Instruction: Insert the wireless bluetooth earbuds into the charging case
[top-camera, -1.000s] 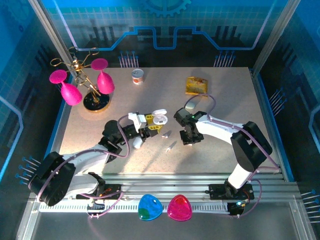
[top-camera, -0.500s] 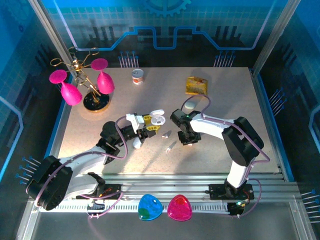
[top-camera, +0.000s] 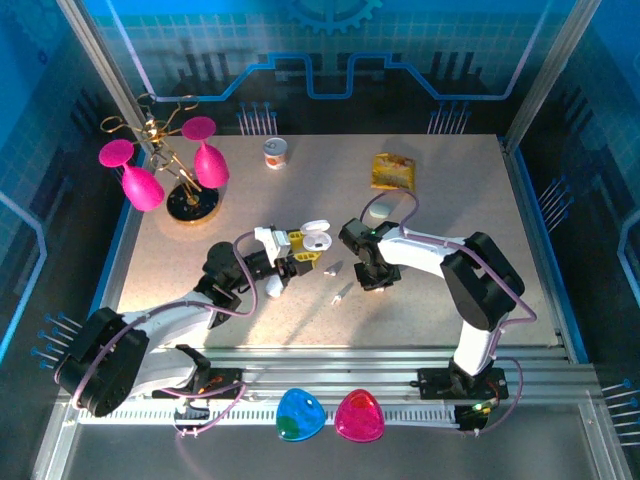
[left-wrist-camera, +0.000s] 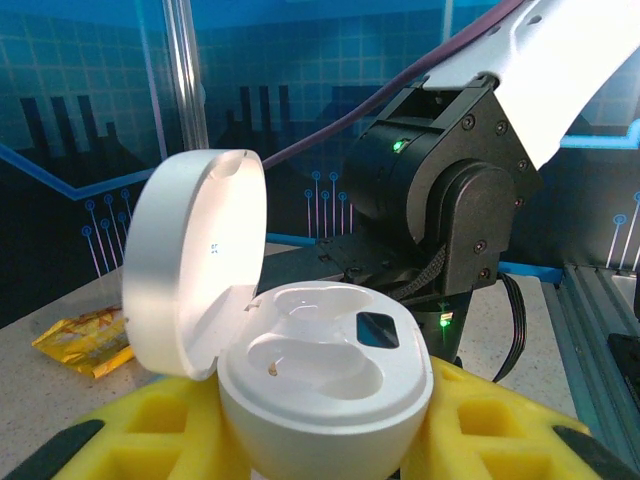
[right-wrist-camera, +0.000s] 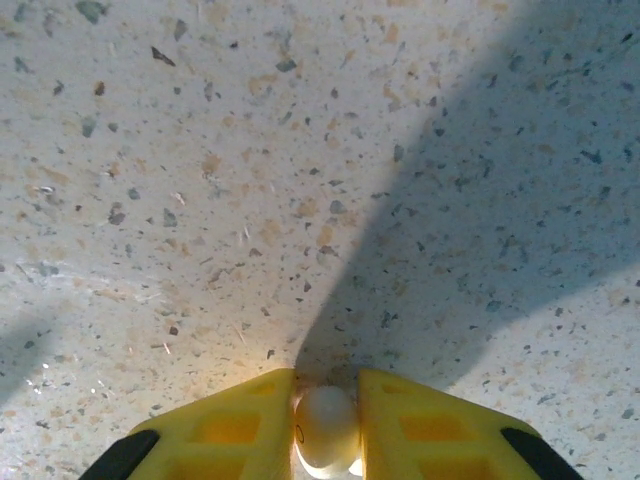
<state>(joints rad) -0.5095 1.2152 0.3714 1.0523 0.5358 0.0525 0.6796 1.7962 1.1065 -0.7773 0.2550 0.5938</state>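
Earbud (right-wrist-camera: 325, 432) is pinched between the yellow fingers (right-wrist-camera: 235, 430) of the right gripper (right-wrist-camera: 326, 392), tips pointing down at the speckled table (right-wrist-camera: 250, 150). Left gripper (left-wrist-camera: 322, 430) clamps the open charging case (left-wrist-camera: 330, 370), lid up. Two loose earbuds (top-camera: 333, 268) lie on the table between both grippers.

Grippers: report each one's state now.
Left gripper: closed on the open, rounded white plastic charging case.
Right gripper: closed on a tiny white plastic earbud.

Mostly smooth plastic, little shine.
The rounded white plastic charging case (left-wrist-camera: 320, 400) is satin-smooth; tiny white plastic earbud (right-wrist-camera: 325, 428) glossy; speckled beige stone-look table (right-wrist-camera: 300, 150) matt; yellow finger pads (right-wrist-camera: 220, 435) matt, rubbery.
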